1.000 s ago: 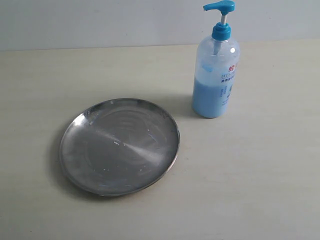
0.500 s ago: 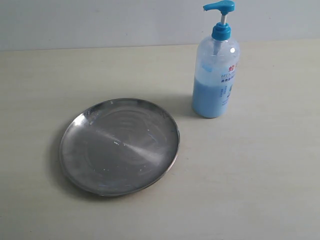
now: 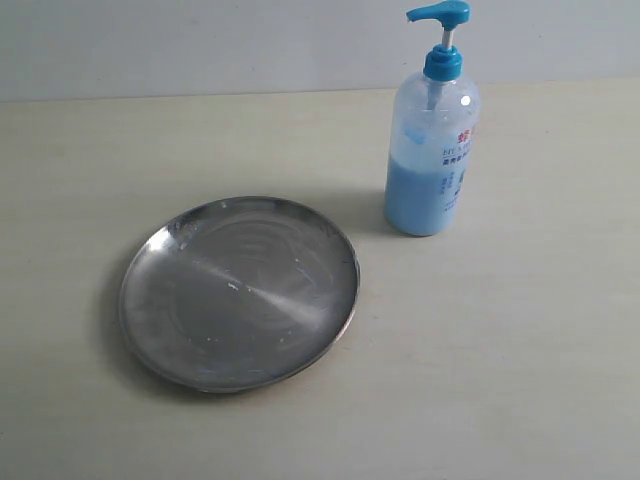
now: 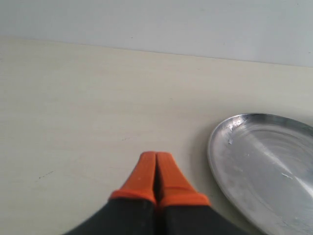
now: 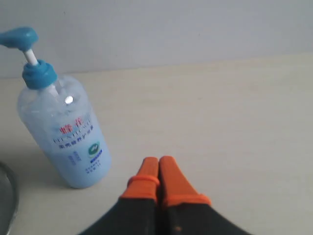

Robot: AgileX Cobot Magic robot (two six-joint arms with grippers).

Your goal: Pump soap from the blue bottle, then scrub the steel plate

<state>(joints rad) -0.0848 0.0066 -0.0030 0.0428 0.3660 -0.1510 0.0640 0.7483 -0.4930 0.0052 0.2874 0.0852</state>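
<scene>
Only your right gripper has moved since a second ago: your plate, bottle and left gripper sit just as they did.

Starting on the left, your left gripper (image 4: 155,156) is closed. Its two orange fingers (image 4: 145,171) are pressed flat together with nothing between them. Pale table (image 3: 520,360) lies ahead of it and the rim of the steel plate (image 3: 240,295) is near it, not touching.

That plate lies flat on the table, left of centre and toward the near side. You can see smears and fine scratches across its shiny surface.

Right of the plate and farther back, clearly apart from it, the blue bottle (image 3: 432,150) stands upright. Its pump head (image 3: 440,14) is raised on its stem, with the spout pointing left. The pale blue soap (image 3: 420,205) fills roughly the lower half of the bottle, and the printed label faces right and toward you.

On the right, your right gripper (image 5: 158,160) is also fully closed and holds nothing. From its wrist camera the bottle stands near it on the table, with a clear gap between the two.
</scene>
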